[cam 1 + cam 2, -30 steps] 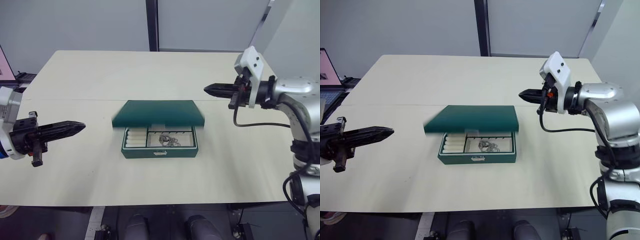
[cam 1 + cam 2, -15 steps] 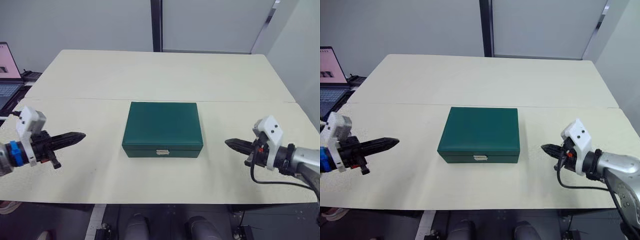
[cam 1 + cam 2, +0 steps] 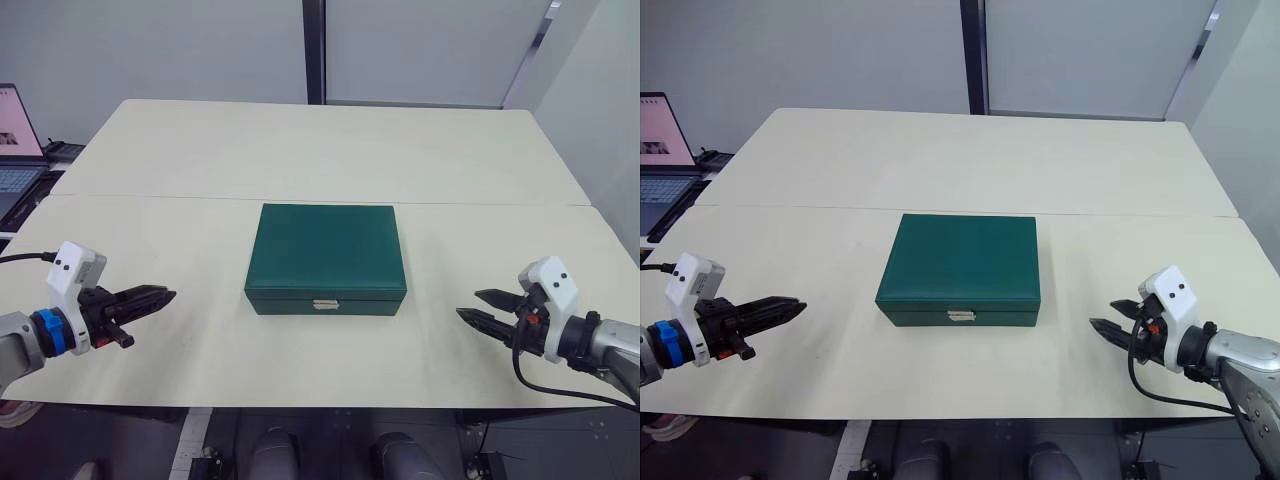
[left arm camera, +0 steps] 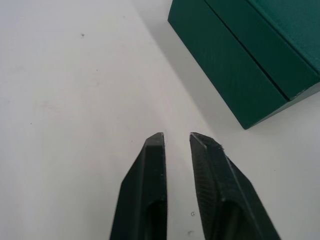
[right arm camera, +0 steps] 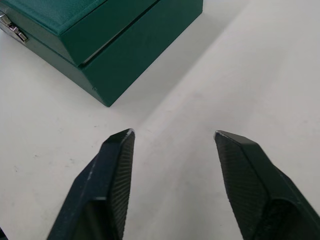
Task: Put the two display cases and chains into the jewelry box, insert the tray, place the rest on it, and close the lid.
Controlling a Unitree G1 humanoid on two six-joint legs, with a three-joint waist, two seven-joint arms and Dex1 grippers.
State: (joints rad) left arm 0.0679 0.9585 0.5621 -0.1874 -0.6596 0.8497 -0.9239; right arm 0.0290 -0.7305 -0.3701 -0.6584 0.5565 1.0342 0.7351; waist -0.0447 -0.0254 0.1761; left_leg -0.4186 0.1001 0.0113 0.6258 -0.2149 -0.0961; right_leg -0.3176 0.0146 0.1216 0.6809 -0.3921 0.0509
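The dark green jewelry box (image 3: 325,258) sits in the middle of the table with its lid (image 3: 960,252) down and the silver clasp (image 3: 322,304) facing me. The display cases, chains and tray are hidden from view. Low over the table, well to the left of the box, my left gripper (image 3: 160,297) points toward it, its fingers (image 4: 152,165) slightly apart with nothing between them. My right gripper (image 3: 468,304) hovers to the right of the box near the front edge, fingers (image 5: 114,170) spread wide and empty. A corner of the box (image 5: 115,45) lies just beyond them.
A laptop (image 3: 15,135) stands off the table's far left corner. The cream table (image 3: 320,150) has a seam running across it behind the box. Its front edge lies just below both grippers.
The lid, partly raised a second ago over the tray and chains, is now down. Both arms have dropped low beside the box and both grippers have gone from shut to open.
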